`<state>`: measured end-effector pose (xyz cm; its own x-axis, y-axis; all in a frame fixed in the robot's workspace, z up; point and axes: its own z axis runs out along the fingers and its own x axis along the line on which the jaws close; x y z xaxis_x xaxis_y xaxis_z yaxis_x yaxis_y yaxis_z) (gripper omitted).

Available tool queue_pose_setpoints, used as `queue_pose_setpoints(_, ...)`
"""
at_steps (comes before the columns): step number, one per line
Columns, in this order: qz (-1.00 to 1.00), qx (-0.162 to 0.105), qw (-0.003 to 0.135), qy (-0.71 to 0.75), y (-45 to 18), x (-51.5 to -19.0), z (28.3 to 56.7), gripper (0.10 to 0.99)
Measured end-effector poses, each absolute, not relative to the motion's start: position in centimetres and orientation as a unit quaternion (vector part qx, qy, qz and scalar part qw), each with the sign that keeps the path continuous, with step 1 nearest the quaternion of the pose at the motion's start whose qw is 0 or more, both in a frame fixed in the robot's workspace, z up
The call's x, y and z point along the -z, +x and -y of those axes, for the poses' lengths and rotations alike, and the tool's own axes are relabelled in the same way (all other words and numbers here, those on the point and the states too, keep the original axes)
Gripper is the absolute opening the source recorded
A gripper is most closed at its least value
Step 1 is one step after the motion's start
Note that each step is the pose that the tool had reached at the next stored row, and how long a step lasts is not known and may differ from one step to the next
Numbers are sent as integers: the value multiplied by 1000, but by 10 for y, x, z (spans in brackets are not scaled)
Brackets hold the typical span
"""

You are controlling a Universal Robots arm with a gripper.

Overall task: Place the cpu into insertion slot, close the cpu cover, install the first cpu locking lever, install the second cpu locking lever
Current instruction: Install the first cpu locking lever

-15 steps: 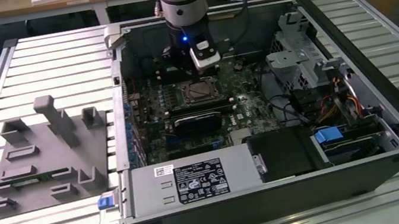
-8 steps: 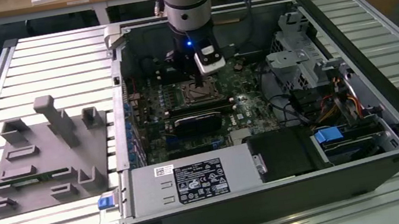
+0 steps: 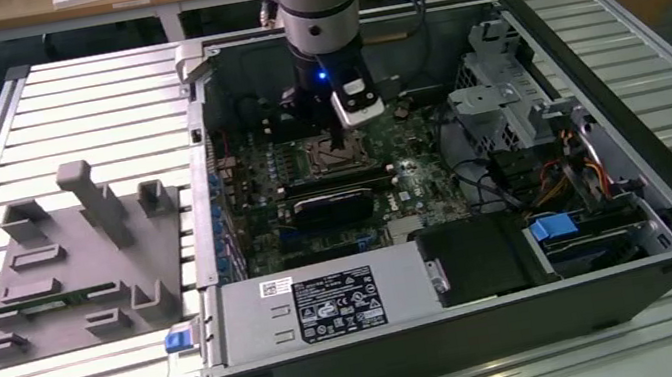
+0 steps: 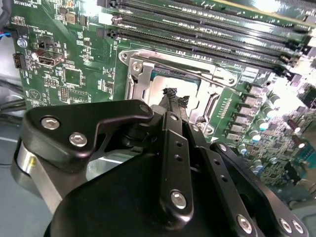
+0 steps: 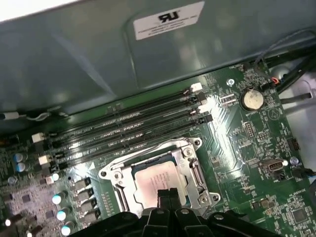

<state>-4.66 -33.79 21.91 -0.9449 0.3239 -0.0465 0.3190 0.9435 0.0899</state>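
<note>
In the exterior view my gripper (image 3: 332,142) reaches down into the open computer case, right over the insertion slot (image 3: 334,155) on the green motherboard. The cpu (image 5: 153,180), a dull silver square, lies in the insertion slot (image 5: 213,197). The silvery cpu cover (image 5: 190,169) lies flat around it, framing its top. In both wrist views the two black fingers are pressed together, with nothing between them. The gripper (image 5: 168,194) hovers at the cpu's near edge. In the second wrist view the gripper (image 4: 176,97) hides part of the cpu (image 4: 170,77) and the cpu cover (image 4: 136,74). A thin wire lever (image 4: 177,60) runs along the cover's far side.
Long black memory slots (image 5: 123,129) run beside the socket, toward the grey case wall (image 5: 98,59). A coin battery (image 5: 252,98) sits on the board. A grey fixture (image 3: 77,260) stands on the slatted table outside the case. The power supply (image 3: 315,308) and a drive cage (image 3: 517,89) border the board.
</note>
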Motion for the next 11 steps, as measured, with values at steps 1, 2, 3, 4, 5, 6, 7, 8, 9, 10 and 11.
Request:
queue_pose_setpoints(1,-986,-39,30,158,-47,-219,338,102)
queue_pose_setpoints(2,-987,-37,31,154,-47,-219,338,102)
queue_pose_setpoints(3,-988,-35,31,150,-47,-219,338,102)
queue_pose_setpoints(4,-988,-34,31,148,-47,-220,338,102)
queue_pose_setpoints(5,-988,-33,31,146,-47,-220,338,102)
queue_pose_setpoints(6,-988,-32,31,146,-47,-222,338,102)
queue_pose_setpoints(7,-988,-31,31,145,-47,-223,338,102)
queue_pose_setpoints(8,-988,-31,31,145,-47,-225,338,102)
queue_pose_setpoints(9,-988,-30,31,145,-47,-227,338,102)
queue_pose_setpoints(10,-988,-30,31,145,-47,-229,338,102)
queue_pose_setpoints(11,-988,-30,31,145,-47,-230,338,102)
